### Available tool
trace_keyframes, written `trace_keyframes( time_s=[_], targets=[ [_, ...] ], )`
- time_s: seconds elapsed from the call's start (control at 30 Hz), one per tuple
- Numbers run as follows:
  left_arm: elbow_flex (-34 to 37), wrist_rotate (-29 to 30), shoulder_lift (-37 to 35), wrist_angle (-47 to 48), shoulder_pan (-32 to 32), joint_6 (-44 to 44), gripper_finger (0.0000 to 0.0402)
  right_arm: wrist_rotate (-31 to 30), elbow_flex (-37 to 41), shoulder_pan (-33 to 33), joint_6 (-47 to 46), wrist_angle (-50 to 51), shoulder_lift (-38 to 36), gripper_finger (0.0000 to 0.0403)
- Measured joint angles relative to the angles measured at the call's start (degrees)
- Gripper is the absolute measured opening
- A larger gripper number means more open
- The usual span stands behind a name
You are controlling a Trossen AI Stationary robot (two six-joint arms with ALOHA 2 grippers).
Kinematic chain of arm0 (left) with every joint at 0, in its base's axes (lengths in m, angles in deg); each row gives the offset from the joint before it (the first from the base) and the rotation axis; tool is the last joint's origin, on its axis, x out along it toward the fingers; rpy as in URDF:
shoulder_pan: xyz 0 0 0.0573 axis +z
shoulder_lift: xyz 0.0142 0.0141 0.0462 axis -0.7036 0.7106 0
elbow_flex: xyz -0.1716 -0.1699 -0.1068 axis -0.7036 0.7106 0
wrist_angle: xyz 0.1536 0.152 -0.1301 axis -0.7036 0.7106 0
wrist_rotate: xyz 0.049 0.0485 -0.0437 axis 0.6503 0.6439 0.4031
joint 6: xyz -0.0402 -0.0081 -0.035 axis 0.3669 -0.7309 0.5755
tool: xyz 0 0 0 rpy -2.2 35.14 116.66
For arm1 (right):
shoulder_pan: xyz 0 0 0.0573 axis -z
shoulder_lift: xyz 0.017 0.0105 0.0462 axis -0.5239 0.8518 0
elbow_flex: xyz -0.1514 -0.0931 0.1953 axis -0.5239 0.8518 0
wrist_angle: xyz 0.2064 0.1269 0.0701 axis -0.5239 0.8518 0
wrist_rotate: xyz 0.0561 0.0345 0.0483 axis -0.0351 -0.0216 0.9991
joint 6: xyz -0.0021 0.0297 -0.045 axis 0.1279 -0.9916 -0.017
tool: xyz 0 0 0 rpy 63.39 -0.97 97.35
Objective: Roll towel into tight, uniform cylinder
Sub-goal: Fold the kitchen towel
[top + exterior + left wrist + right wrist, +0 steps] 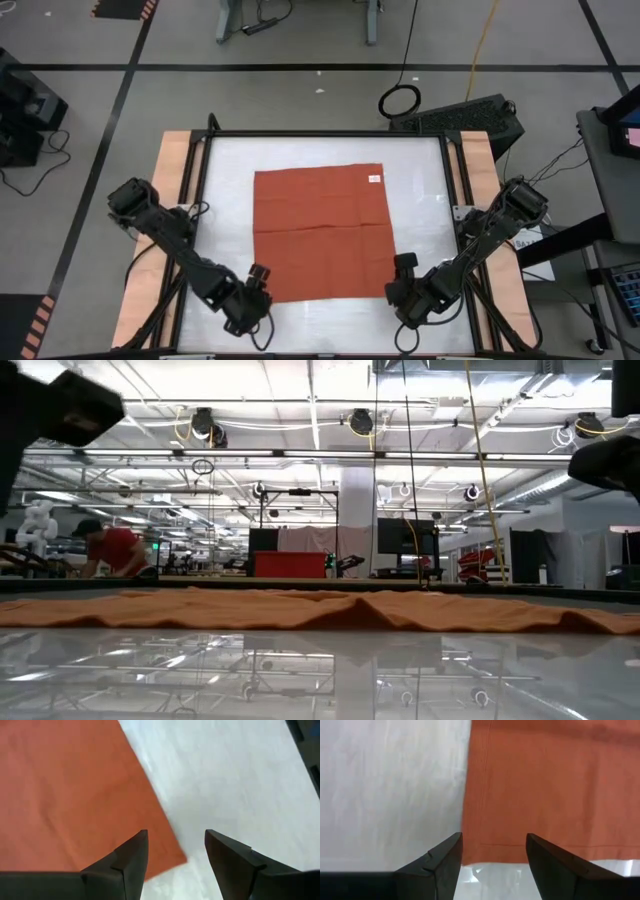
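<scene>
- the towel lies flat and unrolled at the middle of the table; it looks nearly square, edges square to the table's, no clear long axis.
- a small white tag sits near its 1 o'clock corner; any writing on it is too small to read.
- left gripper hovers at the towel's 7 o'clock corner, jaws apart, holding nothing.
- right gripper hovers at the 5 o'clock corner, jaws apart, holding nothing.

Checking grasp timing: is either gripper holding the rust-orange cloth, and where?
Nothing held. Left gripper and right gripper hang open at the flat rust-orange towel's near corners.
</scene>
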Motion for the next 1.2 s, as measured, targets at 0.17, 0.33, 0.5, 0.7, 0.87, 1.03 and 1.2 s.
trace_keyframes(
  time_s=[0.17, 0.33, 0.5, 0.7, 0.87, 1.03, 1.2],
  targets=[
    [3.16, 0.83, 2.05, -0.07, -1.56, 5.33, 0.0203, -0.1, 1.85, 0.11, -0.02, -2.22, 0.0, 0.0185],
    [3.45, 2.22, 5.83, -1.27, -2.03, 6.23, 0.0203, -1.44, 2.29, 0.15, -0.01, -2.48, 0.0, 0.0166],
    [3.11, 2.98, 8.71, -1.14, -2.0, 8.21, 0.0202, -2.04, 2.29, 0.35, -0.01, -2.61, 0.03, 0.0152],
    [3.14, 3.85, 9.0, -1.23, -2.1, 8.96, 0.016, -1.67, 2.29, 0.69, -0.02, -2.7, 0.2, 0.0141],
    [3.22, 3.46, 9.13, -1.33, -2.14, 8.88, 0.0096, 0.31, 2.29, 0.95, -0.7, -2.46, 0.09, 0.0141],
    [3.27, 4.08, 9.18, -1.23, -2.11, 8.3, 0.0041, 1.62, 2.29, 0.92, -2.35, -2.77, -1.72, 0.0141],
    [3.4, 5.23, 9.29, -0.9, -1.82, 7.21, 0.0008, 1.76, 2.29, -0.25, -2.99, -3.08, -2.71, 0.0141]
  ],
)
